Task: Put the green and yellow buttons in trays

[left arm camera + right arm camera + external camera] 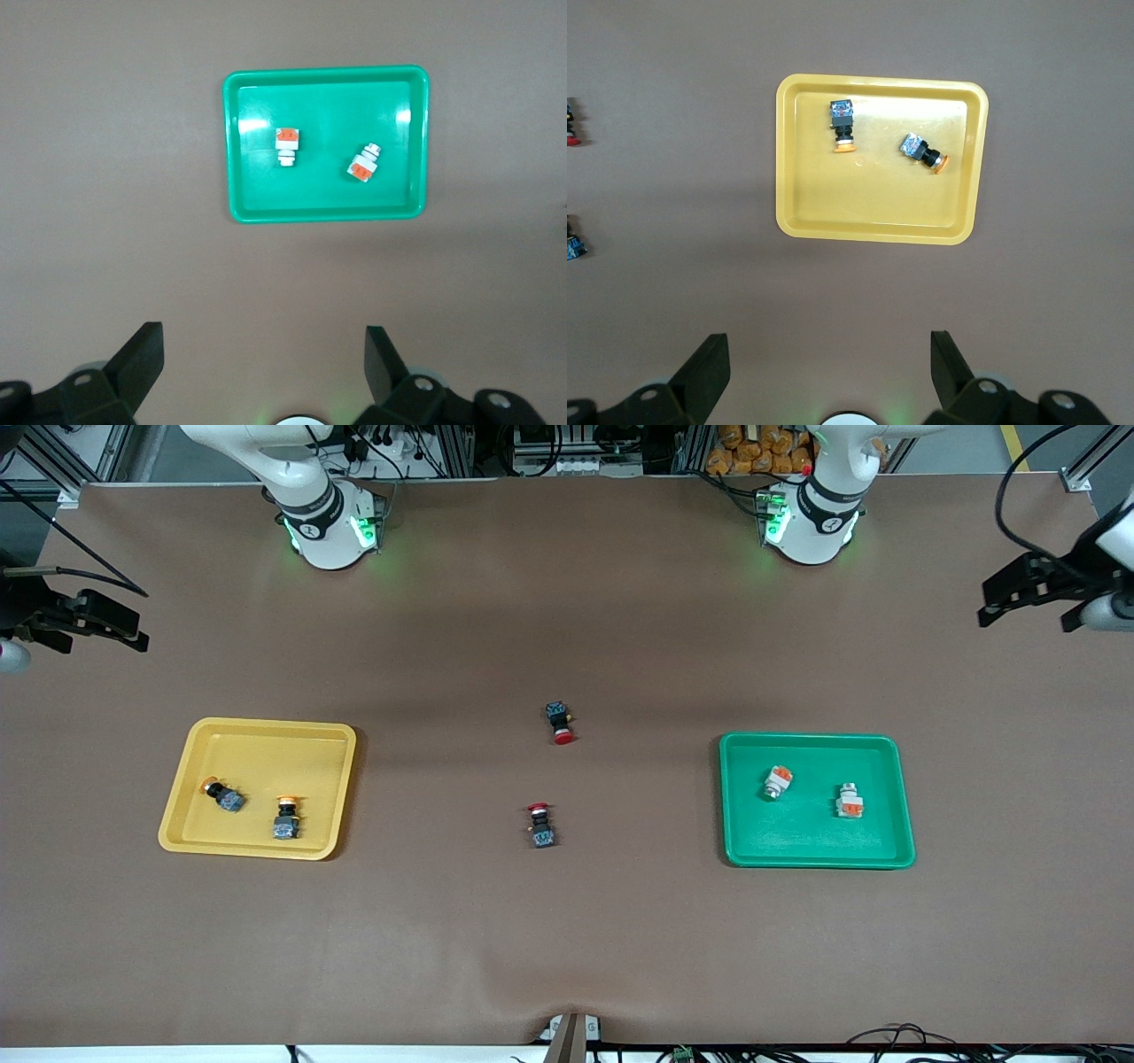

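Green-tipped buttons (pixel 778 782) (white-and-orange bodies)

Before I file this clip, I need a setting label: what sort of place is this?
Probably a robotics lab bench: two arms bolted along one edge of a brown-covered table, aluminium framing and loose cables around it, and a yellow tray and green tray holding sorted push-buttons.

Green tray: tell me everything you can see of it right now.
The green tray is a shallow rectangular tray, plastic by its glossy look, with rounded corners and a raised rim. It lies flat on the brown table toward the left arm's end. Two green buttons lie on their sides inside it, apart from each other and from the rim: one toward the table's middle, the other a little nearer the front camera. No gripper touches the tray.
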